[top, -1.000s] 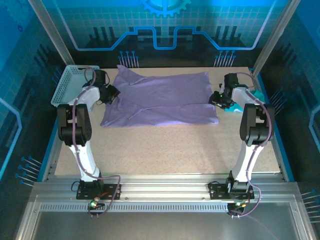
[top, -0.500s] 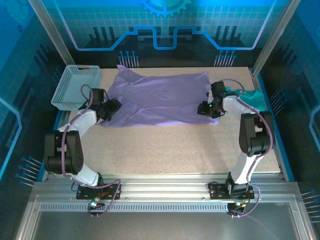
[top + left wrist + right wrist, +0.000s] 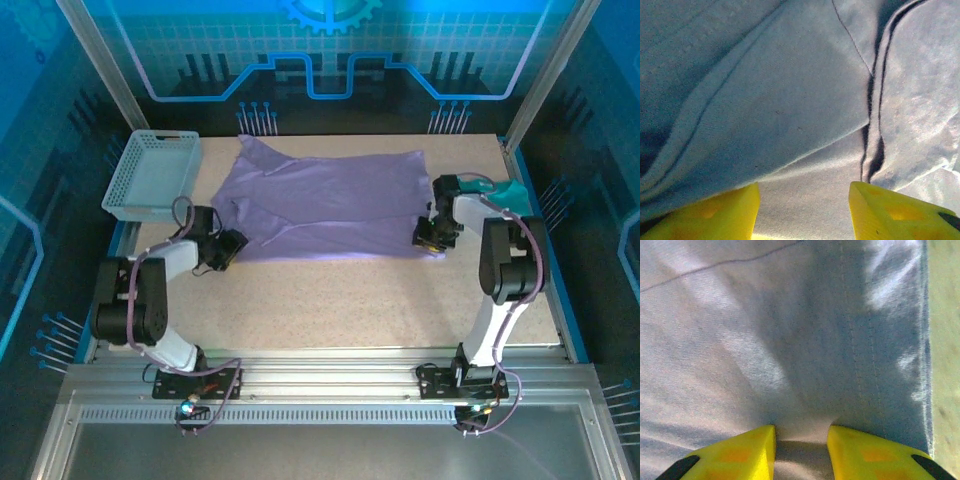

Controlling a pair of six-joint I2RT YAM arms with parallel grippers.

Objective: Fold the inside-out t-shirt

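While the worktop (image 3: 330,300) carries the t-shirt (image 3: 330,205) lying across its far half, just right of the basket (image 3: 150,178), we see the left jaws spread over cloth at its near left corner and the right jaws parted over its near right corner.

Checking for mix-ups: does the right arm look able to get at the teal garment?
Probably yes: the teal garment lies uncovered close beside it, though the right hand is down on the t-shirt.
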